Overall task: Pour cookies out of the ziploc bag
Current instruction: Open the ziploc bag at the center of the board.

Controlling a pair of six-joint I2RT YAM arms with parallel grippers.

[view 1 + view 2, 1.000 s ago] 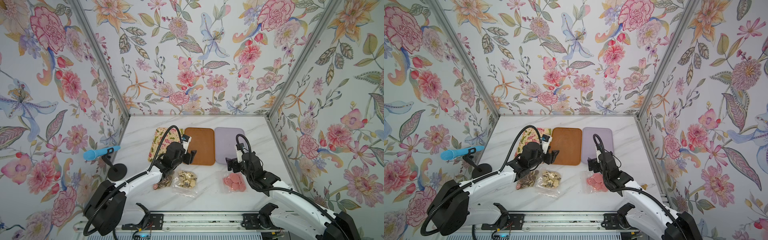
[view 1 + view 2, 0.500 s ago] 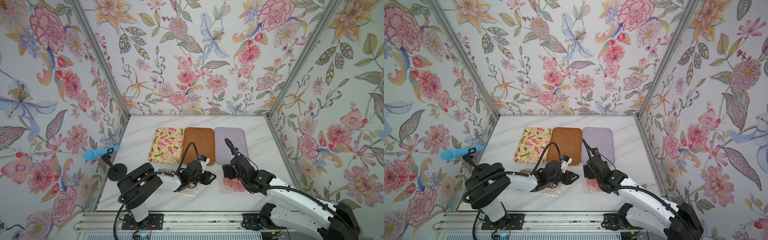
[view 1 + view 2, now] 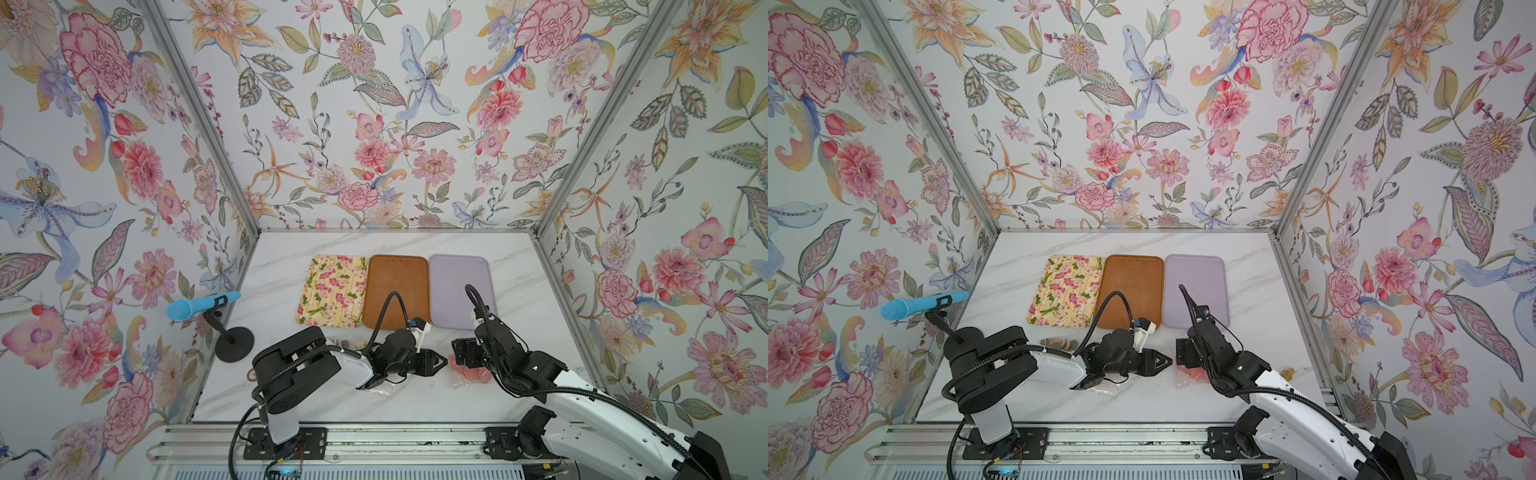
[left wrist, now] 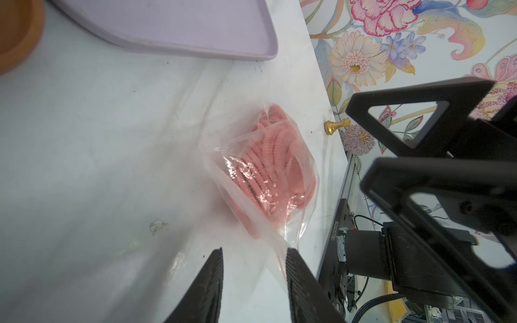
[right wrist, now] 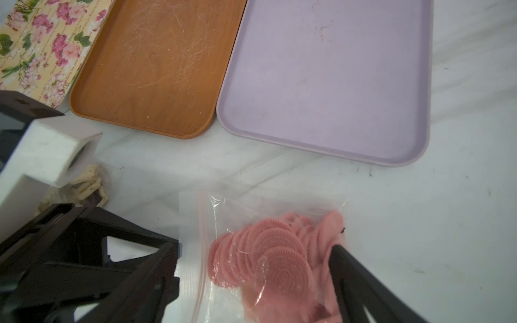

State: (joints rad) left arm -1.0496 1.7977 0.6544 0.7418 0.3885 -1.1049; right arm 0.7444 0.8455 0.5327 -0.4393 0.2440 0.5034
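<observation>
The limp, slippery ziploc bag [image 5: 223,207] of brittle cookies [image 5: 279,260] — probably best pinched at the end opposite its zip [image 5: 202,237] — lies ungripped by the half-open left gripper [image 4: 255,251] and wide-open right gripper [image 3: 467,361].

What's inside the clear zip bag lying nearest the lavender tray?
Inside the bag: pink embossed round cookies, overlapping in a heap. Lower ones are covered by the top ones, and the right gripper's finger hides one edge, so no count is possible.
</observation>
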